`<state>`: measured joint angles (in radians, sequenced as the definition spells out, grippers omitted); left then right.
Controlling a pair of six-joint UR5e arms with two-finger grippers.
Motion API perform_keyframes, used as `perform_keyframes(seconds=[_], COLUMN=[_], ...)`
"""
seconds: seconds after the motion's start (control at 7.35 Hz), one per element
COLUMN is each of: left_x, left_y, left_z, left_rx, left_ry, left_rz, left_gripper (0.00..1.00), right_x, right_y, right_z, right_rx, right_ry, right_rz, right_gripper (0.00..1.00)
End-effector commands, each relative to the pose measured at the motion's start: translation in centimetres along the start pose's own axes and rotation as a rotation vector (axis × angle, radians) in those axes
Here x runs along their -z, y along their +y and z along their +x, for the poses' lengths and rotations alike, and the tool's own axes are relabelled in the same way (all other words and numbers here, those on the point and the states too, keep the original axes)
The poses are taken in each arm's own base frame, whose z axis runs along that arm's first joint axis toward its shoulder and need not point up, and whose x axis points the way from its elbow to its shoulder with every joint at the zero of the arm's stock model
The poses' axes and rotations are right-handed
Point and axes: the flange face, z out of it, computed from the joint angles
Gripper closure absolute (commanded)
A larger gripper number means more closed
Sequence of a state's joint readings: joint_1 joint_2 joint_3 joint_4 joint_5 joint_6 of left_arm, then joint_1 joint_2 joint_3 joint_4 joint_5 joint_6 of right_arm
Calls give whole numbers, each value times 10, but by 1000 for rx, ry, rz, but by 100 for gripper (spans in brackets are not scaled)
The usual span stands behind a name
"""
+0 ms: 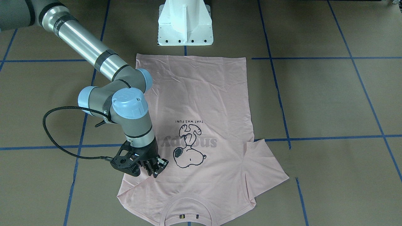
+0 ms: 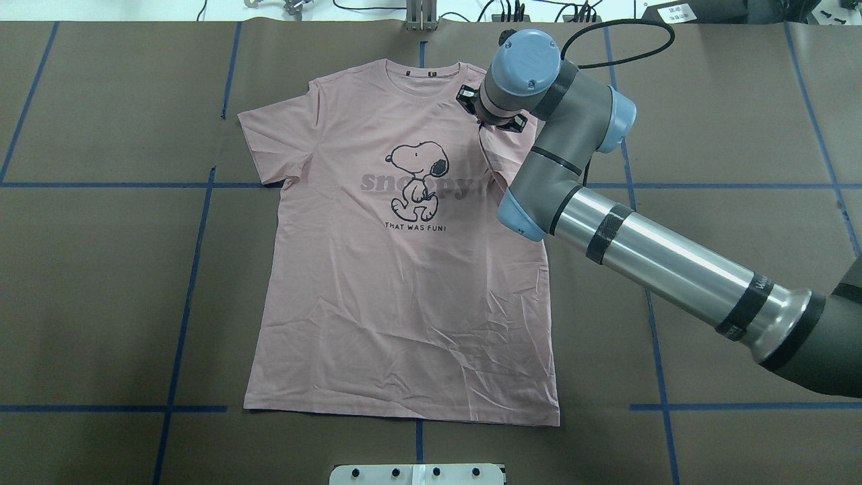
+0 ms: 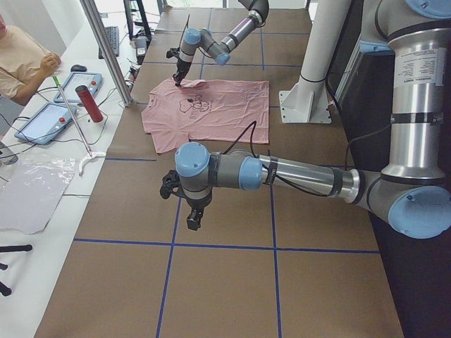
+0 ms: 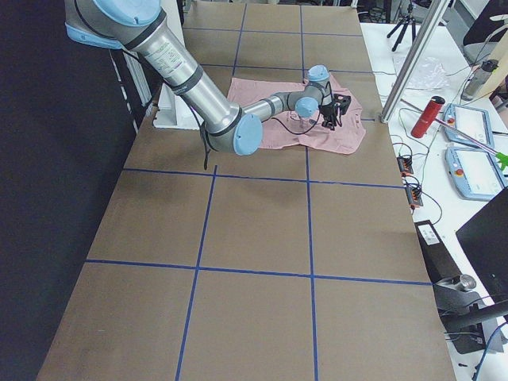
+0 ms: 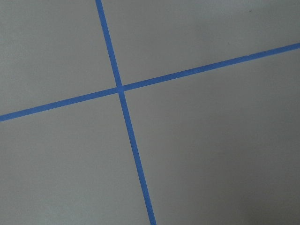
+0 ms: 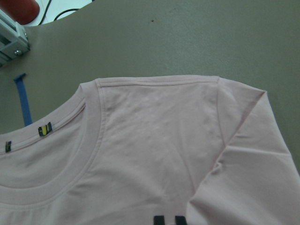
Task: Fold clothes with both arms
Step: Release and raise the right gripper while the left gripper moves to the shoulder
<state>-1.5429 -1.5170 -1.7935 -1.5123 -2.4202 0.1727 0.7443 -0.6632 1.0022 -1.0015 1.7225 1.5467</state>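
While the T-shirt (image 2: 404, 303) lies flat and front up on the table (image 2: 101, 269), its hem is toward the robot and its collar (image 2: 424, 75) toward the far edge. It is pale pink, with a dark dog outline (image 2: 417, 178) over grey lettering on the chest, and fine creases across the lower half. The sleeve on the robot's left (image 2: 276, 145) is spread out on the table. The other sleeve (image 6: 248, 154) is folded inward and lies on the body of the shirt, as the right wrist view shows.

The right arm (image 2: 660, 256) reaches over the shirt's right side, and the right gripper (image 1: 158, 168) points down at the shoulder, beside the collar and at the folded sleeve. Its fingertips (image 6: 160, 219) stand close together with a narrow gap and pink cloth showing in it; whether they pinch the cloth I cannot tell.

The left gripper (image 3: 192, 220) hangs over bare table and blue tape (image 5: 126, 122), well apart from the shirt. It shows only in the side view, so I cannot tell how wide it is.
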Motion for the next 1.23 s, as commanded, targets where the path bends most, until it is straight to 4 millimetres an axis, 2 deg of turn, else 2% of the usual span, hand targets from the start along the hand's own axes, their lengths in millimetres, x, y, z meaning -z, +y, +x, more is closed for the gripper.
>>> perform_keyframes(seconds=[0.0, 0.14, 0.27, 0.41, 0.54, 0.68, 0.82, 0.95, 1.09], left_x=[4, -5, -25, -36, -33, -49, -198, -227, -235], left_y=[-16, -38, -66, -95, -115, -127, -249, -253, -254], left_z=[29, 56, 103, 147, 170, 203, 365, 347, 340], left_rx=[-82, -68, -53, 24, 116, 135, 272, 229, 224], left_ry=[106, 121, 149, 172, 154, 177, 105, 140, 128], left_rz=[69, 89, 101, 103, 123, 97, 109, 175, 198], left_gripper=[0, 0, 0, 0, 0, 0, 5, 5, 7], right_x=[20, 52, 77, 101, 125, 139, 156, 160, 161], right_y=[2, 12, 21, 25, 32, 38, 40, 41, 42], right_z=[-1, 20, 62, 108, 143, 172, 225, 231, 231], right_rx=[4, 12, 19, 22, 29, 30, 30, 30, 31], right_ry=[-56, -116, -147, -164, -177, -174, -145, -145, -146], right_rz=[-1, -67, -122, -124, -145, -191, -222, -221, -222], right_gripper=[0, 0, 0, 0, 0, 0, 0, 0, 0])
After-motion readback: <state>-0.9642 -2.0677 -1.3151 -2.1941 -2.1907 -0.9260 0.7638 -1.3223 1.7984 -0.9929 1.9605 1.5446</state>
